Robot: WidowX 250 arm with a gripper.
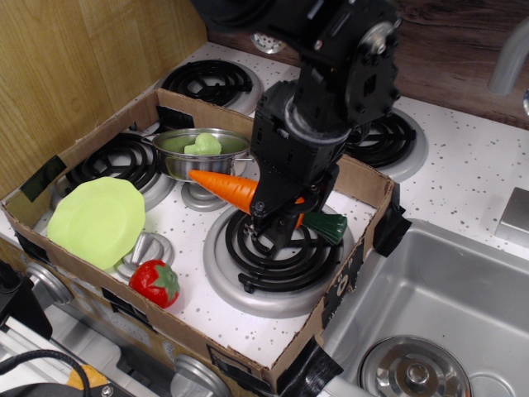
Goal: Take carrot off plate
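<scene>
Carrot [225, 187]: held level above the front burner [277, 240]
Fingers [277, 222]: grasping carrot
Plate [95, 222]: bare, far left

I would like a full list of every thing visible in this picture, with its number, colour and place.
long orange plastic toy carrot: 1, orange with dark green stem end, held above the front right burner
round light yellow-green plastic plate: 1, at the left in the box, nothing on it
steel pot: 1, silver with green contents, behind the carrot
red toy strawberry: 1, red with green leaves, front left
cardboard box wall: 1, brown, around the front burners
black coil burners: 4 at least partly visible, on the white speckled stove
steel sink: 1, grey, at the right
round metal lid: 1, in the sink
robot gripper: 1, black, fingers shut on the carrot
</scene>
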